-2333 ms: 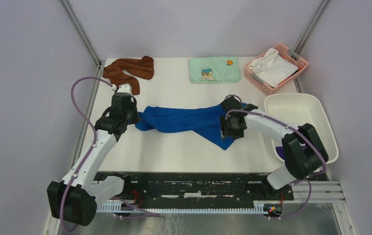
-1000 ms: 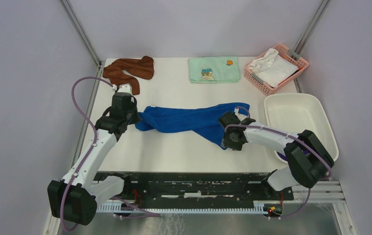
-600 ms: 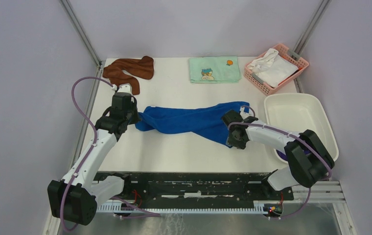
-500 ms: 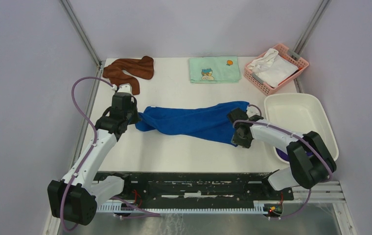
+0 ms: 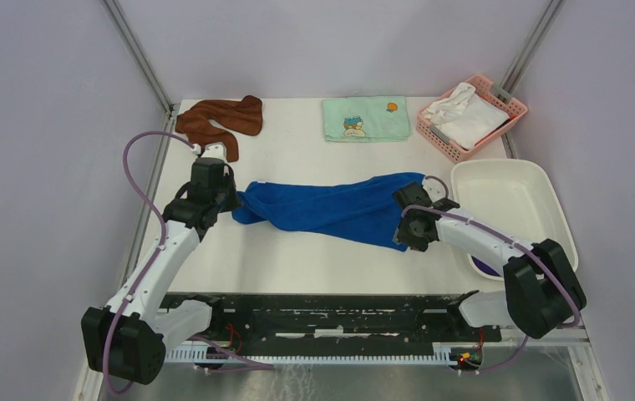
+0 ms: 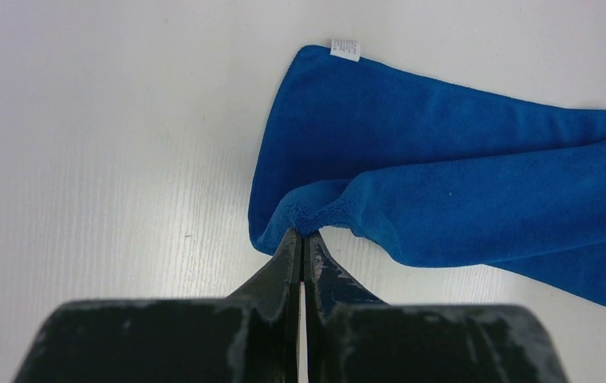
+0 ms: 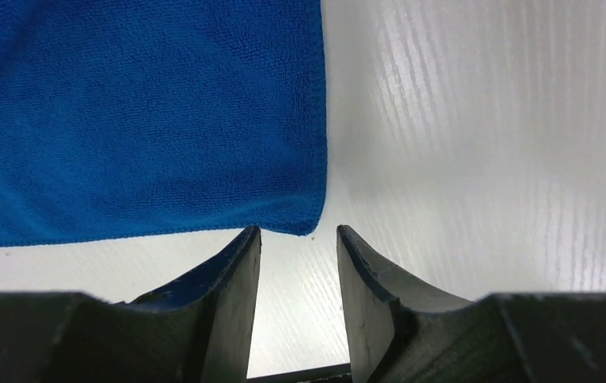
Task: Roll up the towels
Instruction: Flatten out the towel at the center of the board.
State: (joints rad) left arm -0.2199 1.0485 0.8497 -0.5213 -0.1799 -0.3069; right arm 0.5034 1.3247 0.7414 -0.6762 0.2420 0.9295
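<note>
Currently: blue towel [image 5: 322, 209] lengthwise on counter [image 5: 297, 259]; left end effector [image 6: 303, 237] pinches one end, probably anchoring; right end effector [image 7: 297, 234], spread, fronts opposite corner.

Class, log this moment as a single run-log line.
left gripper: shut on blue towel | right gripper: open at towel corner | towel: creased, unrolled

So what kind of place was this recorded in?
Likely a robotics lab cell, not a home: grey panel walls on metal rails, a white table, a black mounting plate at its near edge.
</note>
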